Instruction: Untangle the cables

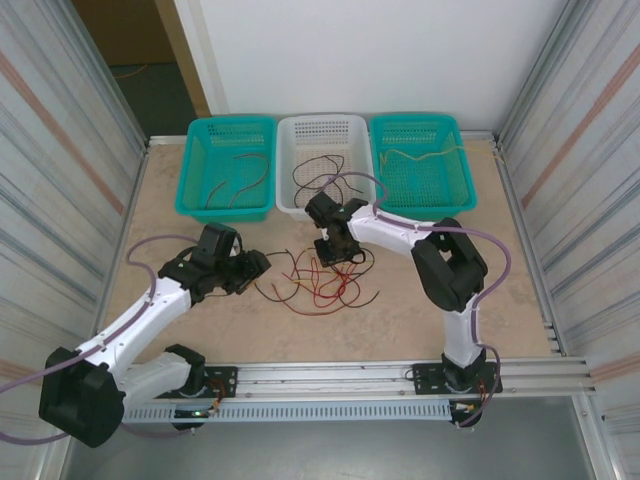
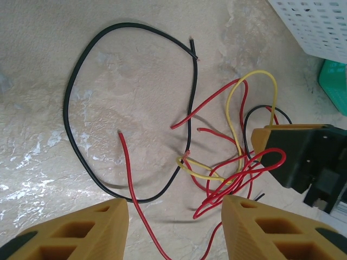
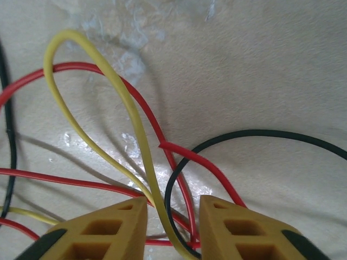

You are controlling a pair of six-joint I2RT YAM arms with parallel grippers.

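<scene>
A tangle of thin red, black and yellow cables [image 1: 320,282] lies on the beige table between the two arms. My left gripper [image 1: 256,268] hovers at its left edge. It stands open [image 2: 176,227], and a loose red cable [image 2: 130,173] lies on the table below the empty gap. A big black loop [image 2: 68,108] and a yellow cable [image 2: 233,103] lie beyond. My right gripper [image 1: 336,256] is low over the tangle's far side. Its jaws [image 3: 173,227] are narrowly apart around a yellow loop [image 3: 135,124], a black cable [image 3: 171,189] and a red one [image 3: 184,189].
Three baskets line the back edge. A teal one [image 1: 230,121] on the left holds dark cables. The white one [image 1: 325,119] in the middle holds black cables. The teal one [image 1: 415,120] on the right holds a yellow cable. Corrugated walls close both sides.
</scene>
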